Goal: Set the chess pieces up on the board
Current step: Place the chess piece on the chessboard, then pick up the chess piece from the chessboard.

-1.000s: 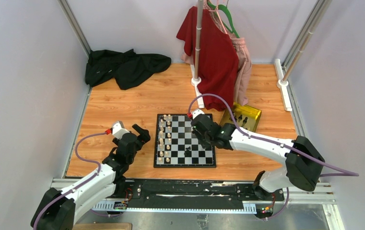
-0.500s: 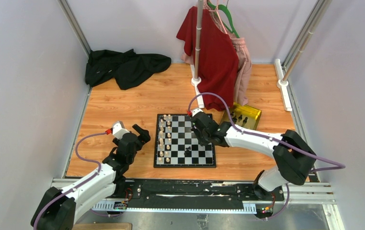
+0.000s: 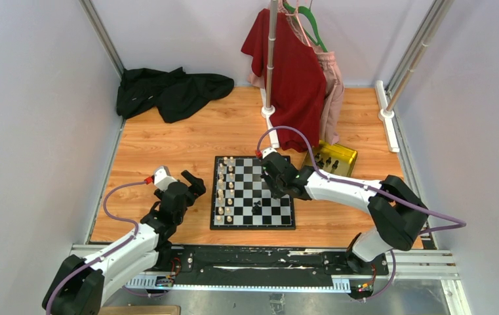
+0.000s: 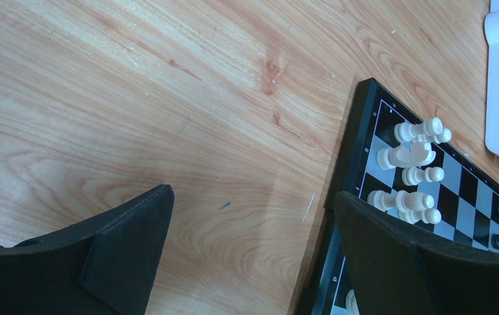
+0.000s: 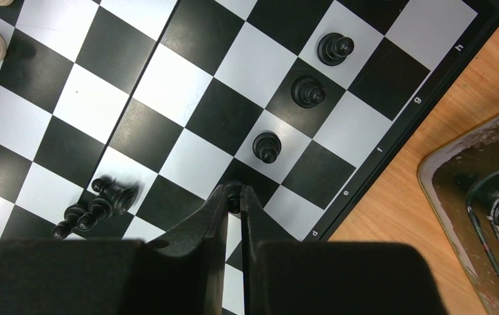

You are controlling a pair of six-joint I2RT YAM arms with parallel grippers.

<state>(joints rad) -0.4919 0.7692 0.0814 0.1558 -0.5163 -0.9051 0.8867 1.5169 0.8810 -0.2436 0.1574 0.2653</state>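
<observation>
Right tool (image 5: 234, 194) at the board's (image 3: 253, 225) 3 o'clock side, pinched on a black pawn (image 5: 233, 205), in line with three standing black pawns (image 5: 307, 92). Left tool (image 4: 252, 197) spread wide over the wooden worktop (image 4: 135, 98), just off the board's 9 o'clock edge. Cream pieces (image 3: 225, 190) ranked along that side.

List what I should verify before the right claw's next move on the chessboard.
1. Right claw shut on small black pawn: ok.
2. Held pawn in line with three standing black pawns: ok.
3. Pawn base touching black-and-white checkered chessboard: cannot tell.
4. Bunched black chess pieces mid-board, unplaced: not ok.
5. Left claw open, over bare wooden table, off the board: ok.
</observation>
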